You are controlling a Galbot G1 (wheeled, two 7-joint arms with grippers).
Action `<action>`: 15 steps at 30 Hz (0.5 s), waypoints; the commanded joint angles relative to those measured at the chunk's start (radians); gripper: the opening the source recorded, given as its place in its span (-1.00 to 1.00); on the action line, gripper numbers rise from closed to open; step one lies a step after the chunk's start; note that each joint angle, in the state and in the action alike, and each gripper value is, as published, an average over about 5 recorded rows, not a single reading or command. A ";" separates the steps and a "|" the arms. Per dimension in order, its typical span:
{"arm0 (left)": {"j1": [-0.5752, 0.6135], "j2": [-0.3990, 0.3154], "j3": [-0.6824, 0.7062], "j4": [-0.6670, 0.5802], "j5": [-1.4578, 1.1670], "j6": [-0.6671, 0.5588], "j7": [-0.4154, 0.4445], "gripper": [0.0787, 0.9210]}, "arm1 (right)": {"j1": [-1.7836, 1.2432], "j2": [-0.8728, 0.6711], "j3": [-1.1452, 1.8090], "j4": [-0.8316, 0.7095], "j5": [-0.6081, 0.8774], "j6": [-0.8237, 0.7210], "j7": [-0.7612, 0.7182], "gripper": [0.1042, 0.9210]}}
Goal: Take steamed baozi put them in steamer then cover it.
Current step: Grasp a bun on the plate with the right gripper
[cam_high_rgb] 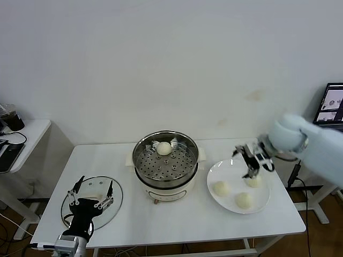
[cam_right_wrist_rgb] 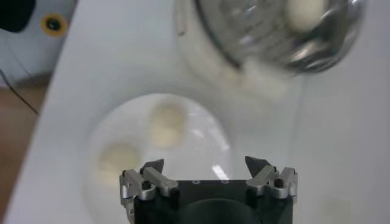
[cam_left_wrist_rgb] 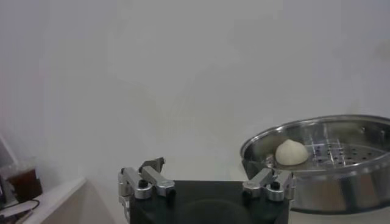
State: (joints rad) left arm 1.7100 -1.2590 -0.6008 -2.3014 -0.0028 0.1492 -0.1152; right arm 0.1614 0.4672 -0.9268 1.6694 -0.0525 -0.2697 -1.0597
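White table [cam_high_rgb: 177, 217] carries: glass cover [cam_high_rgb: 110, 194] at left, steamer [cam_high_rgb: 165, 166] at centre, white plate [cam_high_rgb: 230, 201] at right.

Four baozi [cam_high_rgb: 164, 148], two grippers, one steamer [cam_high_rgb: 165, 163].
One bun in the steamer, three right on one plate [cam_high_rgb: 227, 199]; one lid [cam_high_rgb: 113, 202] left.
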 commanded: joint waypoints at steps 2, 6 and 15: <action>0.001 -0.002 0.004 0.005 0.003 0.001 0.000 0.77 | -0.240 -0.044 0.127 0.007 -0.078 -0.036 0.022 0.76; 0.004 -0.005 0.000 0.005 0.008 0.002 0.000 0.77 | -0.243 0.057 0.120 -0.078 -0.093 -0.035 0.036 0.76; 0.019 -0.008 -0.022 0.009 0.016 0.002 0.001 0.77 | -0.214 0.296 0.119 -0.316 -0.099 -0.021 0.025 0.76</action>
State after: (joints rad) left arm 1.7281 -1.2675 -0.6199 -2.2924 0.0123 0.1510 -0.1141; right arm 0.0011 0.6448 -0.8389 1.4778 -0.1315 -0.2847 -1.0432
